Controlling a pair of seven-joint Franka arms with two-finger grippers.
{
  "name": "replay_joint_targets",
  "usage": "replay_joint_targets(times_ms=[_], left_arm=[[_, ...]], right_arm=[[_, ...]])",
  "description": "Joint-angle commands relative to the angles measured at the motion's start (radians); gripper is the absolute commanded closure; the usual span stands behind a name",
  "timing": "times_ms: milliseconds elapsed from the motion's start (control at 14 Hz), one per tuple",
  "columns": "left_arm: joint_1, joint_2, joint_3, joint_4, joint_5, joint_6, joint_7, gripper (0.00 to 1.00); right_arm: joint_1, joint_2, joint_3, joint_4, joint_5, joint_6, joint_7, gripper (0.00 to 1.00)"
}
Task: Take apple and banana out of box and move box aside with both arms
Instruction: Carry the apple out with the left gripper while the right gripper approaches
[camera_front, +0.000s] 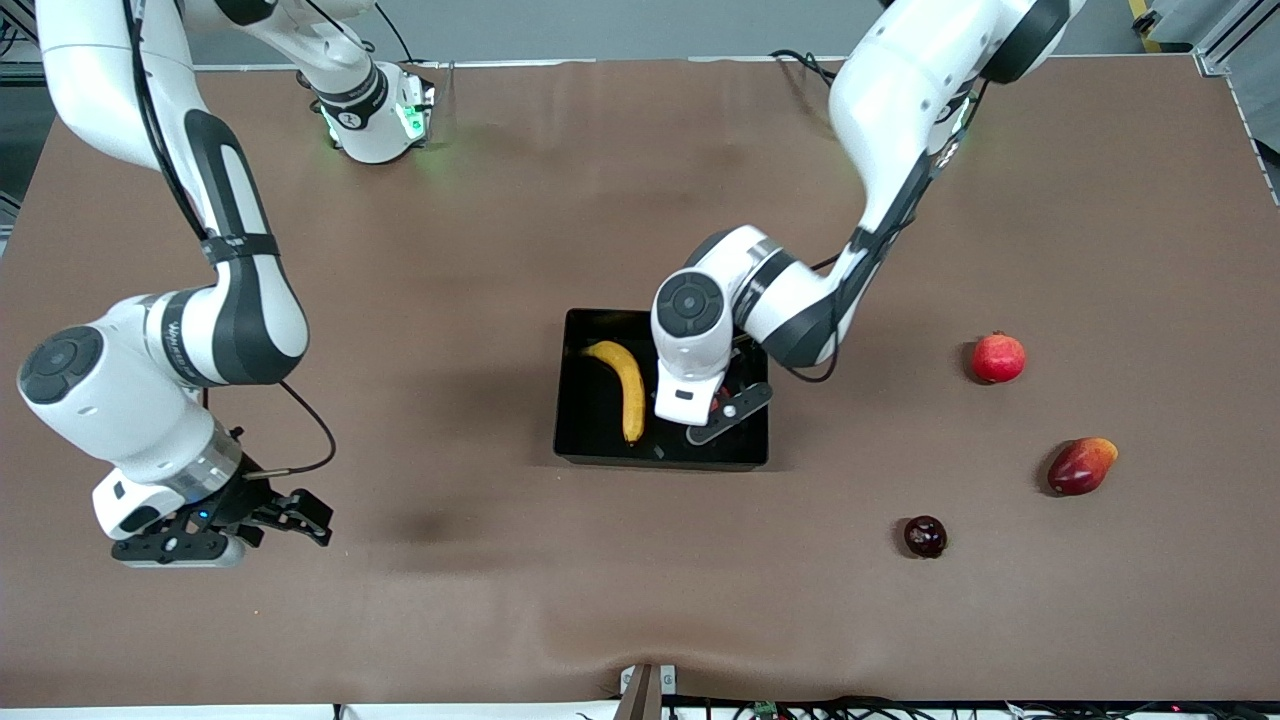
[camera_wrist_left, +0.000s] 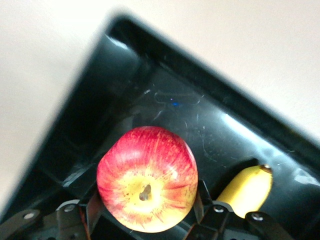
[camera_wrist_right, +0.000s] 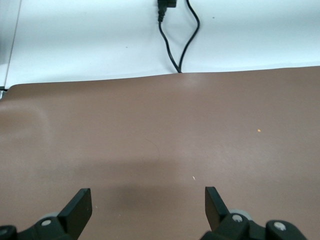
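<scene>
Nearest you, your right pincer (camera_front: 300, 520) hung spread and waiting over bare counter (camera_front: 480, 600), toward the right arm's end. Farther back, the black box (camera_front: 580, 455) sat mid-counter with the banana (camera_front: 626, 385) lying inside. Your left pincer (camera_front: 722, 402) was raised above that box, pinching the red-and-yellow apple (camera_wrist_left: 146, 178).

In the front view the left arm's wrist hides the apple (camera_wrist_left: 146, 179) almost entirely. In the left wrist view the banana (camera_wrist_left: 247, 190) shows only one end, and the box (camera_wrist_left: 75, 115) rim is blurred.
</scene>
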Motion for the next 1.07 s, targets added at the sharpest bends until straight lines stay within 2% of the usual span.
replay_joint_targets(times_ms=[0,143,286,643,786,1000], left_arm=[[0.078,-0.149,-0.002,-0.031,0.005,-0.108,0.101,1.0],[0.174,-0.215,-0.008,-0.034,-0.007,-0.167,0.245,1.0],[0.289,-0.249,-0.01,-0.039,-0.073,-0.193,0.416,1.0],[0.524,-0.258,-0.01,-0.126,-0.079,-0.199,0.763,1.0],[0.599,-0.258,-0.01,-0.205,-0.074,-0.128,0.832,1.0],[0.664,-0.249,-0.008,-0.321,-0.068,0.073,0.903,1.0]], right_arm=[[0.013,0.037,-0.005,0.059,0.01,-0.011,0.008,0.0],[0.022,0.037,-0.001,0.059,0.013,-0.019,0.008,0.0],[0.049,0.036,-0.003,0.059,0.047,-0.02,0.016,0.0],[0.128,0.029,-0.003,0.059,0.07,-0.075,0.019,0.0],[0.166,0.025,-0.003,0.059,0.071,-0.124,0.019,0.0],[0.177,0.02,-0.001,0.059,0.071,-0.226,0.017,0.0]])
